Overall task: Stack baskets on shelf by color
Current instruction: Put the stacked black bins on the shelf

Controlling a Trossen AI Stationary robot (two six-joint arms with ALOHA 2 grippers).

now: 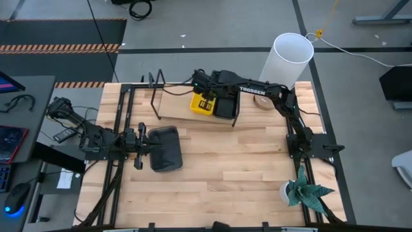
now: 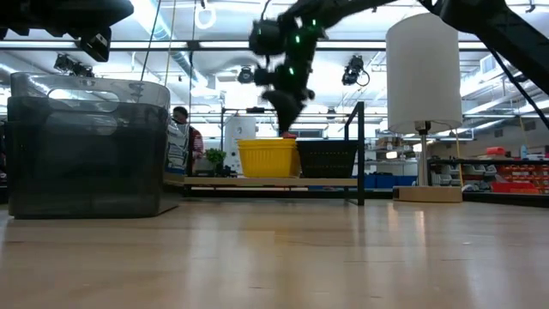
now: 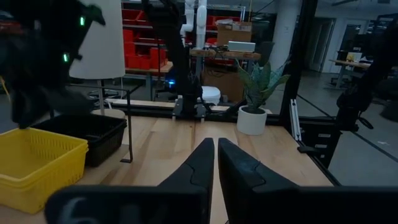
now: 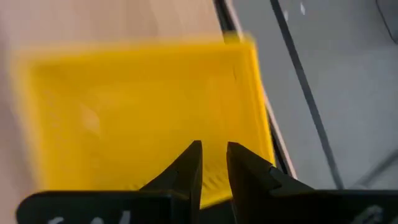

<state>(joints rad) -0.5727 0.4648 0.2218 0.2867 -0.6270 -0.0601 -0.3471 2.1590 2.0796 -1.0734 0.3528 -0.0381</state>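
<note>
A yellow basket [image 1: 202,103] and a black slatted basket [image 1: 225,106] stand side by side on the light-wood shelf [image 1: 177,106], bottoms on the board. My right gripper [image 1: 205,95] hovers just above the yellow basket [image 4: 143,106], pointing down, its fingers a narrow gap apart. It hangs over the yellow basket's rim [image 2: 268,144] in the low view. A smoky grey basket [image 1: 165,148] sits on the table at the left. My left gripper [image 1: 141,148] is shut, at that basket's left edge and above the basket [image 2: 86,146].
A tall white cylinder [image 1: 293,57] on a wooden base stands at the table's far right. A small potted plant [image 1: 302,190] stands near the near right corner. The shelf's black wire frames [image 1: 154,96] rise at both ends. Bare tabletop [image 1: 232,174] lies in the middle and near side.
</note>
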